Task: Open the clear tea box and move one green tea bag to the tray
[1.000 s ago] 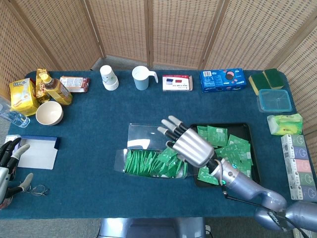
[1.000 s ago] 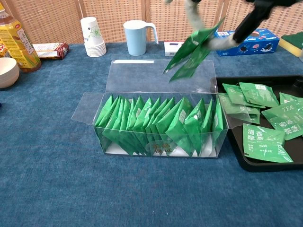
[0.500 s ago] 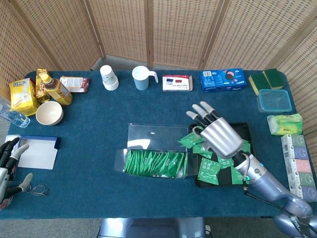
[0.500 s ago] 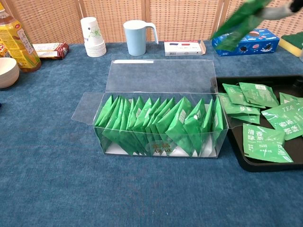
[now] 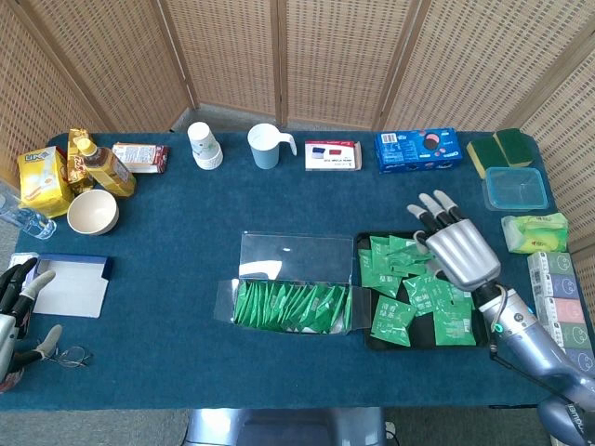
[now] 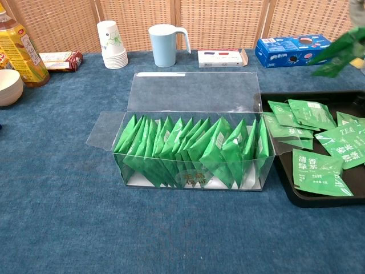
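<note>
The clear tea box (image 5: 288,305) (image 6: 191,157) lies mid-table with its lid (image 6: 194,91) folded back flat, and a row of upright green tea bags fills it. To its right, the black tray (image 5: 365,342) (image 6: 319,98) holds several loose green tea bags. My right hand (image 5: 457,249) hovers over the tray's far right part. In the chest view it holds a green tea bag (image 6: 337,52) in the air above the tray. My left hand (image 5: 19,302) hovers at the table's near left corner, fingers apart, holding nothing.
Along the back edge stand stacked paper cups (image 5: 204,146), a blue mug (image 5: 266,147), a small flat box (image 5: 333,154) and a blue cookie box (image 5: 418,150). A bowl (image 5: 92,212) and bottle (image 5: 104,165) sit at the left, and a blue container (image 5: 516,188) at the right.
My right hand has carried the tea bag rightward, from above the open box to over the tray. The left hand has not moved.
</note>
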### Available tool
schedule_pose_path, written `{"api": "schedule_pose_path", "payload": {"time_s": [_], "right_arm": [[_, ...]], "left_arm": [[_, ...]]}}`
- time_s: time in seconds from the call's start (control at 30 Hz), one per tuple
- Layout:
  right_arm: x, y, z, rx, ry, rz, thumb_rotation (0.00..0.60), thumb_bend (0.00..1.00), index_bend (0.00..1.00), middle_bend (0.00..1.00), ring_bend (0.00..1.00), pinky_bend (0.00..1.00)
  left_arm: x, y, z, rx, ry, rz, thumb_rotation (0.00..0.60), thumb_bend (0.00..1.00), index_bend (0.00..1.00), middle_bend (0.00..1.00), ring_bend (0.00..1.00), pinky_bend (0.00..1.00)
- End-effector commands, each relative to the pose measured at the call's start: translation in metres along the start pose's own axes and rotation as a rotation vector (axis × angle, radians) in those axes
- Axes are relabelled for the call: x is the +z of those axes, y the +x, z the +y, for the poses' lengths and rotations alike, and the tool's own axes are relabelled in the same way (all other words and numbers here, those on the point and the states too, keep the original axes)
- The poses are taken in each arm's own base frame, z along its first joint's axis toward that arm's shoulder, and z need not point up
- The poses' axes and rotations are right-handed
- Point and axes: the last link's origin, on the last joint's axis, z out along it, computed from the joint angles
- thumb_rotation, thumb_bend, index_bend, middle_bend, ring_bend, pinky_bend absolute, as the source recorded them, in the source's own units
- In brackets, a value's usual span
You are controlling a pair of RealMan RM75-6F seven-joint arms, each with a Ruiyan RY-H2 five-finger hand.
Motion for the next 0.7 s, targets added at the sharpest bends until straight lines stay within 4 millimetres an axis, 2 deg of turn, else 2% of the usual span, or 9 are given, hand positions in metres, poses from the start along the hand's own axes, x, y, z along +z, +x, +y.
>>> {"api": "schedule_pose_path", "payload": {"time_s": [0.03,0.1,0.17,0.23,0.33,0.43,0.7], "right_arm": [[-0.003,-0.009,0.008,-0.010,-0.028,-0.022,0.600,0.37,0.55,0.18,0.07,0.00],[-0.003,-0.012,0.012,-0.013,-0.042,-0.036,0.600,0.37,0.50,0.16,0.06,0.00],[-0.004,-0.015,0.016,-0.022,-0.056,-0.052,0.600,0.37,0.40,0.11,0.03,0.00],[-0.005,-0.017,0.019,-0.033,-0.068,-0.068,0.600,0.37,0.22,0.04,0.00,0.00],[-0.007,-0.019,0.021,-0.024,-0.082,-0.080,0.600,0.37,0.08,0.00,0.00,0.00],[-0.009,-0.019,0.020,0.005,-0.096,-0.075,0.600,0.37,0.02,0.00,0.00,0.00],[-0.027,-0.006,0.016,0.143,-0.187,0.009,0.600,0.37,0.00,0.00,0.00,0.00]], "left_arm": [[0.000,0.000,0.000,-0.001,0.001,0.000,0.600,0.29,0.13,0.03,0.00,0.26],[-0.001,0.000,0.000,0.000,0.000,0.001,0.600,0.29,0.13,0.03,0.00,0.26],[-0.001,0.001,-0.001,0.000,0.002,0.002,0.600,0.29,0.13,0.03,0.00,0.26],[-0.002,0.001,-0.001,-0.001,0.004,0.002,0.600,0.29,0.13,0.03,0.00,0.26],[-0.002,0.001,-0.002,-0.002,0.006,0.001,0.600,0.29,0.12,0.02,0.00,0.26],[-0.003,0.000,-0.002,-0.004,0.007,0.000,0.600,0.29,0.12,0.02,0.00,0.26],[-0.005,-0.003,-0.009,-0.007,0.041,-0.022,0.600,0.29,0.12,0.02,0.00,0.26]]}}
